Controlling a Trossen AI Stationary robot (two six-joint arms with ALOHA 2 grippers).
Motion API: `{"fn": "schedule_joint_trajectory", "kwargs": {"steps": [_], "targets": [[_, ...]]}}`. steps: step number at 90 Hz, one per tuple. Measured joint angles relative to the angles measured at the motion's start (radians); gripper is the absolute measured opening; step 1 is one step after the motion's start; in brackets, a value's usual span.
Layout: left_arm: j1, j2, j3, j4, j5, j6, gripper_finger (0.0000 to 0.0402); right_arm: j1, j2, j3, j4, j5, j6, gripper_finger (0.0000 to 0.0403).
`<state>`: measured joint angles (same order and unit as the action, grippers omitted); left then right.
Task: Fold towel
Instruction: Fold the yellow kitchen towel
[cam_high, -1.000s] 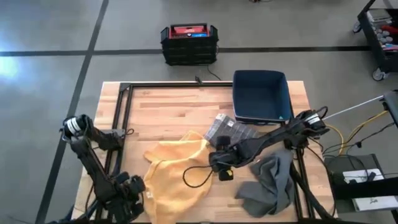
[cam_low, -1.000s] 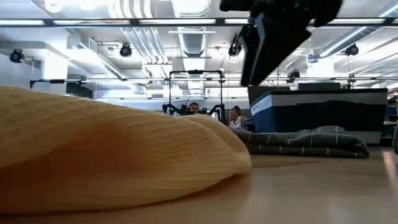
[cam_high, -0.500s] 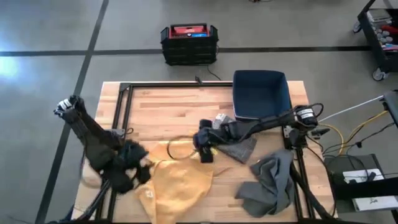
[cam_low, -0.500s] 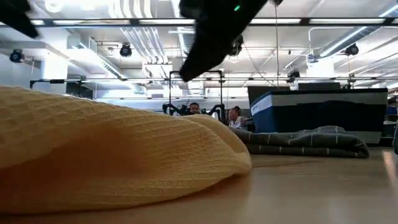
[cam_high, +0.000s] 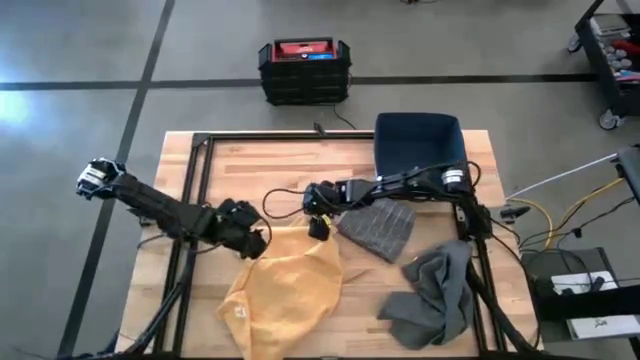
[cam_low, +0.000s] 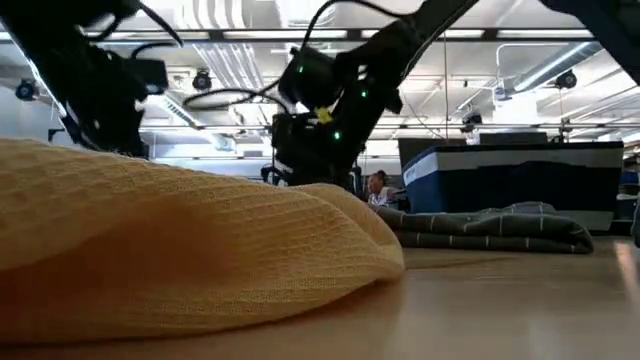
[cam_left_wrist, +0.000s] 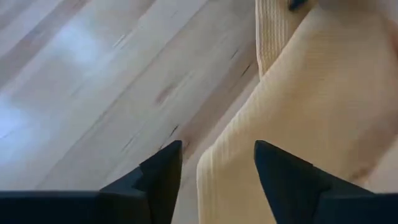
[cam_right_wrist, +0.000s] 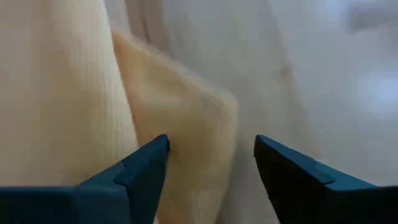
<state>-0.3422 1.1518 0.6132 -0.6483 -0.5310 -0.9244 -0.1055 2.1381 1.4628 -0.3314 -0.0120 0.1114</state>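
A yellow towel (cam_high: 285, 290) lies crumpled on the wooden table, toward its near edge. My left gripper (cam_high: 257, 243) is at the towel's far left corner. In its wrist view the open fingers (cam_left_wrist: 214, 152) stand on either side of a towel edge (cam_left_wrist: 217, 174); I see no touch. My right gripper (cam_high: 318, 228) is at the towel's far right corner. Its fingers (cam_right_wrist: 211, 146) are also open, with a folded corner of towel (cam_right_wrist: 199, 118) between and beyond them. In the low view the towel (cam_low: 180, 250) fills the foreground.
A grey waffle cloth (cam_high: 378, 226) lies just right of my right gripper. A dark grey cloth (cam_high: 435, 292) is heaped at the near right. A blue bin (cam_high: 420, 150) stands at the far right. Bare wood (cam_high: 260, 175) lies beyond the towel.
My left gripper has swung up from the table's near left corner and come to the towel's far left corner. My right gripper has gone from the towel's right side toward the far edge and leftward, to its far right corner. The towel's near part has stayed put.
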Motion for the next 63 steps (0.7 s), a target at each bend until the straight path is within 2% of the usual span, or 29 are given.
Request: {"fn": "schedule_joint_trajectory", "kwargs": {"steps": [6,18,21,28,37,52,63], "targets": [[0.001,-0.008,-0.016,0.014,-0.002,0.003,0.016,0.0,0.012,0.018,-0.012,-0.016,-0.01,0.016],[0.0,-0.017,-0.021,0.004,0.001,0.023,0.0138,0.002,0.019,0.051,-0.077,-0.021,-0.085,0.0035],[0.0,-0.02,-0.017,-0.005,0.006,0.033,0.0133,0.002,0.012,0.064,-0.108,-0.016,-0.105,0.0019],[-0.001,-0.03,0.005,-0.028,0.009,0.056,0.012,0.002,-0.022,0.098,-0.171,0.039,-0.129,0.0016],[-0.001,-0.048,0.048,-0.07,0.004,0.095,0.0106,0.0,-0.097,0.156,-0.229,0.172,-0.165,0.0009],[-0.001,-0.079,0.132,-0.135,-0.065,0.16,0.0088,0.017,-0.198,0.22,-0.262,0.373,-0.171,0.0003],[-0.001,-0.099,0.175,-0.139,-0.137,0.224,0.0079,0.045,-0.252,0.256,-0.259,0.415,-0.176,0.0001]]}}
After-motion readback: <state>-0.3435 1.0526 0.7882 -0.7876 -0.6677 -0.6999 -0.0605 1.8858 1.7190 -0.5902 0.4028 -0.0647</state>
